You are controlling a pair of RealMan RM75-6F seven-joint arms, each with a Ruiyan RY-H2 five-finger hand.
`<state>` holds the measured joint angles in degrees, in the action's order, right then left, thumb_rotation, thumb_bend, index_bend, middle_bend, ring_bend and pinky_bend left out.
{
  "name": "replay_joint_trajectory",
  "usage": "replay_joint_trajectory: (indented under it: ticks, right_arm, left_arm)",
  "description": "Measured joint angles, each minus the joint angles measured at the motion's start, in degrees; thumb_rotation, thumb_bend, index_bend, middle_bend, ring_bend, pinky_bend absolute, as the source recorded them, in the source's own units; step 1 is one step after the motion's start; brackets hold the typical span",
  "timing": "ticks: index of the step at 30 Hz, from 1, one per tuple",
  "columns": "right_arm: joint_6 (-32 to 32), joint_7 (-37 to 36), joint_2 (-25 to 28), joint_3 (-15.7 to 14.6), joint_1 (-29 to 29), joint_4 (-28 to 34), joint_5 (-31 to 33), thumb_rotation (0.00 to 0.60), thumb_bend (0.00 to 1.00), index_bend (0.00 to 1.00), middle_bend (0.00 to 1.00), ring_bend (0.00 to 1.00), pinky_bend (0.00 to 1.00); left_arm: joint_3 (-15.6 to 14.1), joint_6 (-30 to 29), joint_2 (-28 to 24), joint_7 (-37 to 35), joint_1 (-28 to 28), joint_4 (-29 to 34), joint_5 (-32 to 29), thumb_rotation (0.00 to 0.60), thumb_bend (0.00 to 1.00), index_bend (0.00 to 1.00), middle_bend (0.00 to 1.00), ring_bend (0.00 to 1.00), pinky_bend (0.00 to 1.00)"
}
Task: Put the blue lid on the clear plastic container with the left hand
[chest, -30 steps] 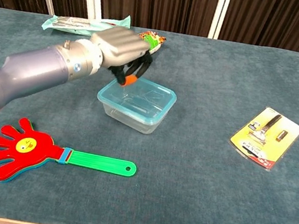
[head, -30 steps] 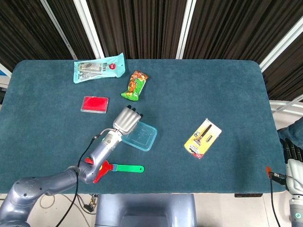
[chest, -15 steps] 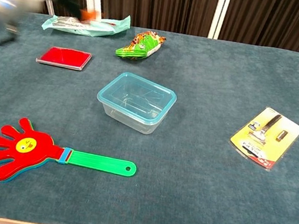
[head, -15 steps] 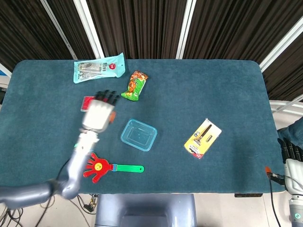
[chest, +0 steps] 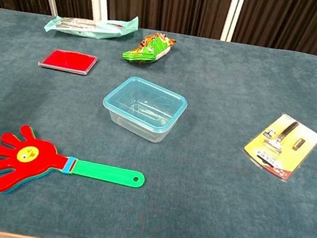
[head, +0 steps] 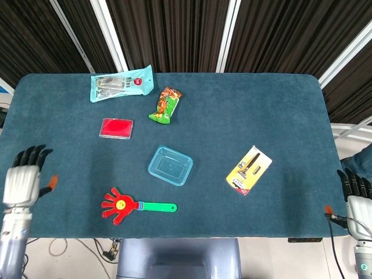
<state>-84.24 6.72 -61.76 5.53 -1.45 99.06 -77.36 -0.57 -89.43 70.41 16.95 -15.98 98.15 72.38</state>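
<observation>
Apparently finished: we see the blue lid [chest: 146, 98] seated on the clear plastic container [chest: 140, 121], our left hand [head: 22, 181] off the desk [head: 279, 110], fingers apart, holding nothing.

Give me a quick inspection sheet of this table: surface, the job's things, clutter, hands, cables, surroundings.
Surface: teal cloth table.
Job's things: clear plastic container with the blue lid on top, mid-table.
Clutter: red-and-green hand clapper, red flat case, green snack packet, pale blue pouch, yellow carded tool pack.
Hands: left hand at the table's left edge, holding nothing, fingers apart; right hand beyond the right edge, grip unclear.
Cables: dark cable by the right arm.
Surroundings: dark slatted wall.
</observation>
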Motion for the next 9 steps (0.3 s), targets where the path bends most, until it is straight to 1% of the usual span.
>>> replay_joint_trajectory:
  ticks: [2,4,9]
  right_arm:
    - [-0.1,0.1,0.0,0.0,0.0,-0.1,-0.3,0.600,0.34,0.00,0.01,0.00,0.00]
    - [-0.2,0.1,0.1,-0.1,0.0,-0.2,-0.5,0.600,0.34,0.00,0.01,0.00,0.00]
    - [-0.4,-0.2,0.1,-0.2,-0.1,-0.6,-1.3,0.600,0.34,0.00,0.01,0.00,0.00]
  left_arm:
    - [-2.1,-1.1,-0.3,-3.7,2.8,-1.8,2.8,0.600,0.30,0.19,0.12,0.09,0.13]
    - [-3.0,-1.8,-0.2,-5.9,4.5,-3.3,4.4,0.600,0.30,0.19,0.11,0.09,0.13]
    - [-2.7,-2.1,-0.1,-7.2,5.5,-4.3,5.7,0.600,0.30,0.17,0.11,0.09,0.13]
